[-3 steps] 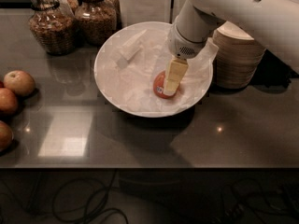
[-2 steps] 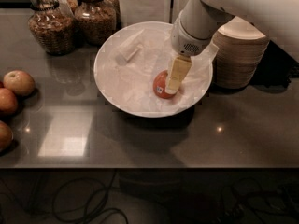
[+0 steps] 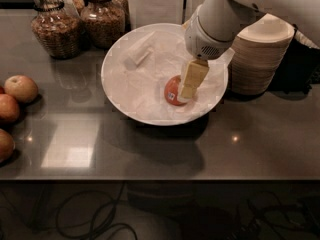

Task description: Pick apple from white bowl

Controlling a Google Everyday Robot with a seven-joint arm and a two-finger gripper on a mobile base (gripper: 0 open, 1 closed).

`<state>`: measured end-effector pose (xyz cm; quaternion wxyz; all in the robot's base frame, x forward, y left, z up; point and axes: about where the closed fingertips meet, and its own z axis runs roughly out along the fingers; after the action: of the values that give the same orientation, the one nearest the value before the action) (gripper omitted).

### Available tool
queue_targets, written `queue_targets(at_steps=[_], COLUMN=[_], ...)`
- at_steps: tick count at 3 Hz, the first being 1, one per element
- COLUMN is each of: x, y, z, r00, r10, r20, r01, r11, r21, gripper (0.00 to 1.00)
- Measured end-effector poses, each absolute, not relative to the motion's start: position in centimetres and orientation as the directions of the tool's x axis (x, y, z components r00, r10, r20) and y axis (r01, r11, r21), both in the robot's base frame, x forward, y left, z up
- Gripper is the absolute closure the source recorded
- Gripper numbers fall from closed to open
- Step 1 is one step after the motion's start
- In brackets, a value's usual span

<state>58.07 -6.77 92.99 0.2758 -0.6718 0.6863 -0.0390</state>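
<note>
The white bowl [image 3: 125,91] stands at the middle of the dark counter, lined with crinkled white paper. The apple [image 3: 172,92], red-orange with a small white-and-dark sticker facing me, lies in the bowl's right half. My gripper [image 3: 186,94] reaches down from the upper right into the bowl and is right against the apple's right side, covering part of it. The apple rests on the paper.
A stack of beige paper bowls [image 3: 260,59] stands right of the white bowl, close to my arm. Two glass jars [image 3: 52,26] stand at the back left. Three paler apples [image 3: 20,88] lie at the counter's left edge. A folded paper piece [image 3: 140,51] lies in the bowl.
My arm has shifted slightly to the right above the bowl. The gripper stays at the apple, and the apple has not visibly moved.
</note>
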Motion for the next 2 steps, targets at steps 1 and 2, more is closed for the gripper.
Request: queue_targets(at_steps=[1,2], x=[58.05,57.5], y=[-6.77,-6.76], z=[92.99,92.88], r00=[0.055,0.05], r10=[-0.944,-0.942], r20=[-0.326,-0.331], r01=[-0.901,-0.903], r11=[0.094,0.099], r21=[-0.424,-0.419], gripper=[0.19,0.13])
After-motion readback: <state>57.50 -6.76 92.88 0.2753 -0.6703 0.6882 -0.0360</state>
